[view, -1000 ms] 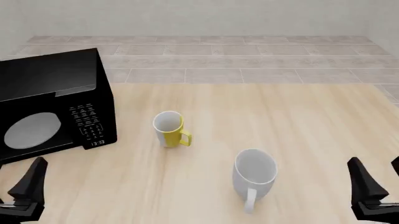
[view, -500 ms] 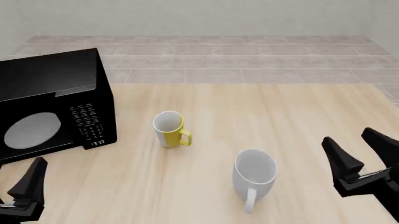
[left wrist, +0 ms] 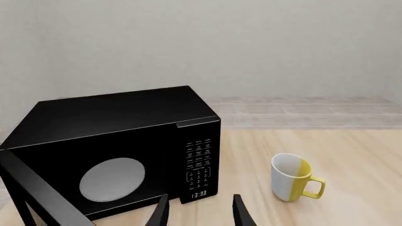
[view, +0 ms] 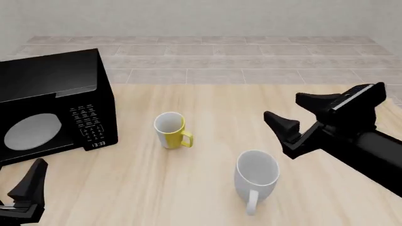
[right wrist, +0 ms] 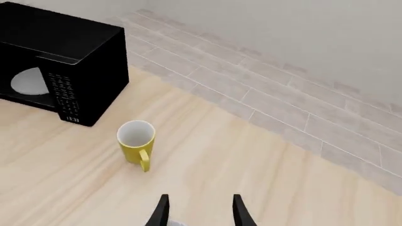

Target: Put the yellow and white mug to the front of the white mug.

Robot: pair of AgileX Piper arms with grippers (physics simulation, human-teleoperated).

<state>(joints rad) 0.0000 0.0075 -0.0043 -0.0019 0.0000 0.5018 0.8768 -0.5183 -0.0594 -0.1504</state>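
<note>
The yellow and white mug stands upright mid-table, handle toward the front right; it also shows in the left wrist view and the right wrist view. The larger white mug stands nearer the front, to its right, handle toward the front edge. My right gripper hovers open and empty above the table, right of the yellow mug and beyond the white mug, pointing left. Its fingers are spread apart. My left gripper stays open and empty at the front left corner, one finger visible there.
A black microwave with a round window and keypad occupies the table's left side, also seen from the left wrist and right wrist. Beyond the table's far edge lies tiled floor and a pale wall.
The right arm rose from the front right corner and swung forward and left, over the table beside the mugs. Its fingers stayed open. Left arm and both mugs have not moved.
</note>
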